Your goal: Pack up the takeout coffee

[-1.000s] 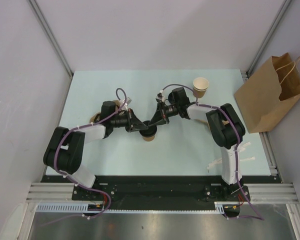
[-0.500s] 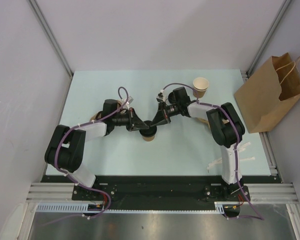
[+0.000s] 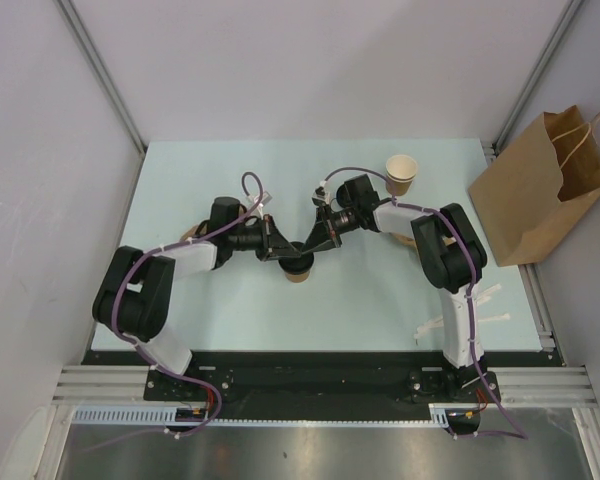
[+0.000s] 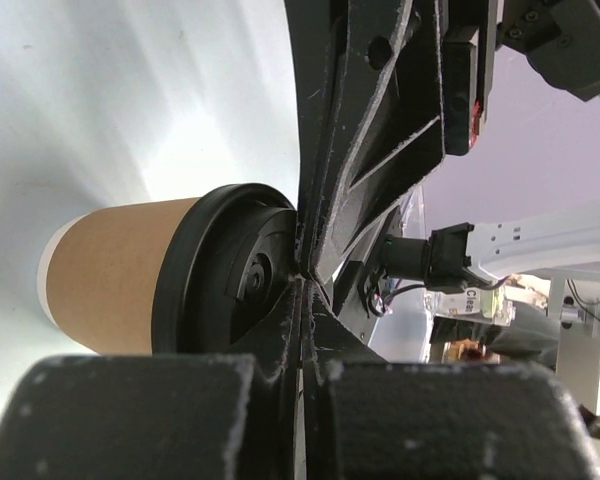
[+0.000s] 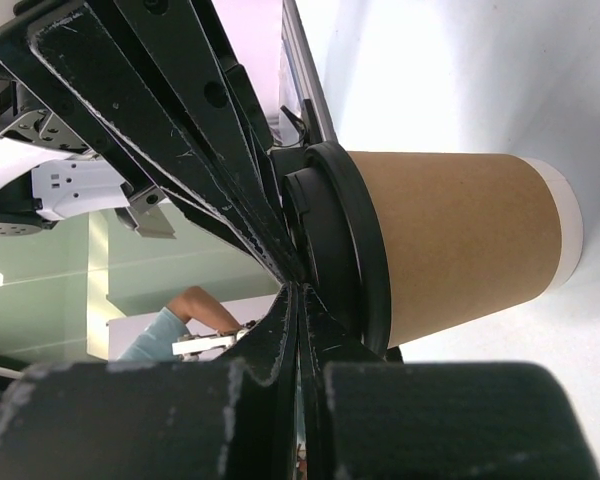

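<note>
Table [image 3: 380, 310]: smooth pale sheet, and we reckon a cup could skid on it.
Bag [image 3: 540, 190]: creased kraft with a cord handle, past the right edge.
Left gripper [image 4: 302, 275]: pinched fully closed, holding nothing, tips against the lid.
Right gripper [image 5: 298, 285]: likewise closed and empty.
Cup [image 5: 460, 240]: tapered kraft, mid-table toward the near edge; we fear uneven pushing tips it.
Lid [image 5: 345, 250]: glossy black plastic, so tips could slide off.
Open cup [image 3: 401, 172]: by the far edge.

Pale grey walls [image 3: 310, 60] on three sides; light mint table [image 3: 380, 300]; aluminium rail [image 3: 550, 383] along near edge
</note>
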You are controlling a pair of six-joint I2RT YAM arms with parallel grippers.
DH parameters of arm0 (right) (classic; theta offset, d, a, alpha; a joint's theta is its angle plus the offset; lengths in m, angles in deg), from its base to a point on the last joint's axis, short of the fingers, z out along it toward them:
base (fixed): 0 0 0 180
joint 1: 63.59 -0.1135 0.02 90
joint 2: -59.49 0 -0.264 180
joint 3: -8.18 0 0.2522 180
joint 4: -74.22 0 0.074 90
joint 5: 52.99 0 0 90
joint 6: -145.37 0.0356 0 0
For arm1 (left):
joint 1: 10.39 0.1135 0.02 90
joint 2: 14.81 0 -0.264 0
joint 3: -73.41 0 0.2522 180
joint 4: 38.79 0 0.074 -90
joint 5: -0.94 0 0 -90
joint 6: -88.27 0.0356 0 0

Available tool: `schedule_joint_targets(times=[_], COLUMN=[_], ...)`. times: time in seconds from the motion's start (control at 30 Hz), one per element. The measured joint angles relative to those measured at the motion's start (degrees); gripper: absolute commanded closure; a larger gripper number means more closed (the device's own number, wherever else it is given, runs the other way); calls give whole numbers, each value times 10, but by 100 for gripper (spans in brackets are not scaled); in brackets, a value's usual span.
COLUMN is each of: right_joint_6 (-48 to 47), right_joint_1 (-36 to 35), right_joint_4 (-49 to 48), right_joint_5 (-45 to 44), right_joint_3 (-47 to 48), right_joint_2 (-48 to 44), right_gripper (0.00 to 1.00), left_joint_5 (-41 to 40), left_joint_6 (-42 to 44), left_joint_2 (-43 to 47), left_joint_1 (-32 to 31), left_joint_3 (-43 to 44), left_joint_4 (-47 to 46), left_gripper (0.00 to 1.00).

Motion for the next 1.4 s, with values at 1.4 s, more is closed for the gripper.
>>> schedule_joint_targets(times=[1.4], right_joint_6=[7], right_joint_1=[-36], right_joint_4=[1], right_joint_5=[-68], right_joint_3=[2], right_joint_2=[-39], right_gripper=[100], left_joint_5=[7], left_joint_6=[31], left_joint_2=[118], left_joint_1=[-47], left_joint_3=[-66], left_joint_4=[-36], left_gripper=[100])
